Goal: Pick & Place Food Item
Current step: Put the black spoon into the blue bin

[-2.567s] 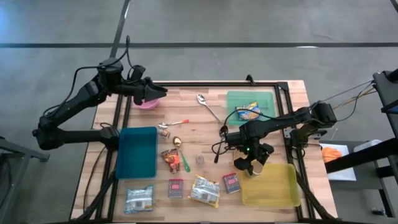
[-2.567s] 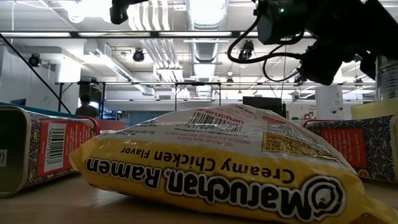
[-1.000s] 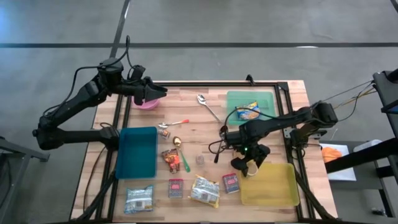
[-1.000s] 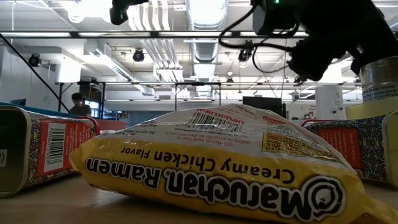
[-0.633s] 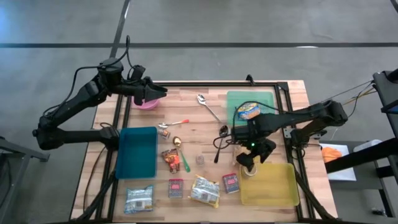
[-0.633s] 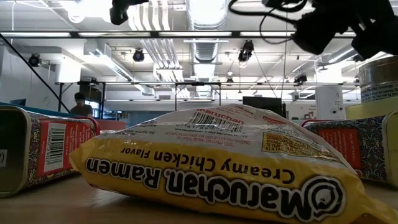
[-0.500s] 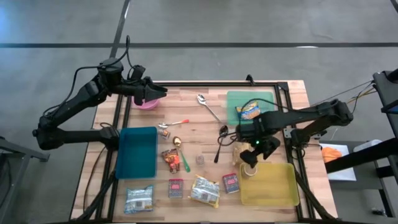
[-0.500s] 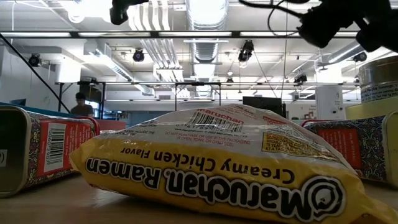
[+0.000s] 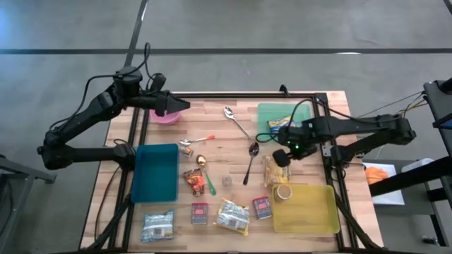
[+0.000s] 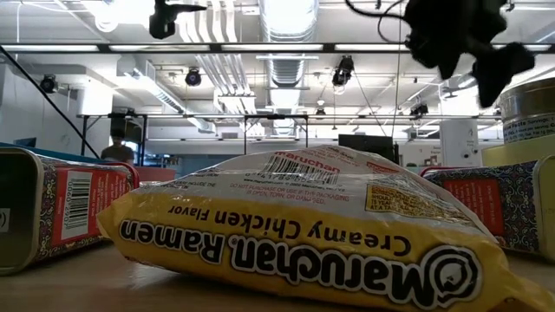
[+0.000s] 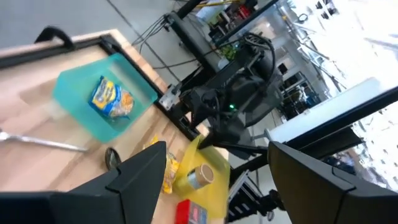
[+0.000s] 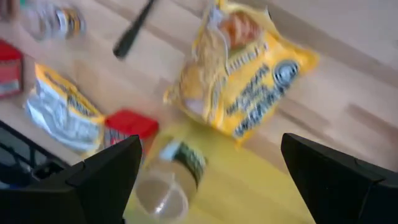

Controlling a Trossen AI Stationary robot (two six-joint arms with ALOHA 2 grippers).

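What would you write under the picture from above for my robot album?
Right gripper, jaws open, hangs above a yellow noodle packet near the small round tin in the yellow tray.

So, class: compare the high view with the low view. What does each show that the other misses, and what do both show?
Only the high view shows the whole table, the green tray, the spoons and the left gripper above the pink bowl. Only the low view shows the room's ceiling lights, a distant person and the print on the ramen pack. Both show that ramen pack, the red tins beside it, the jar and the right gripper, jaws open.
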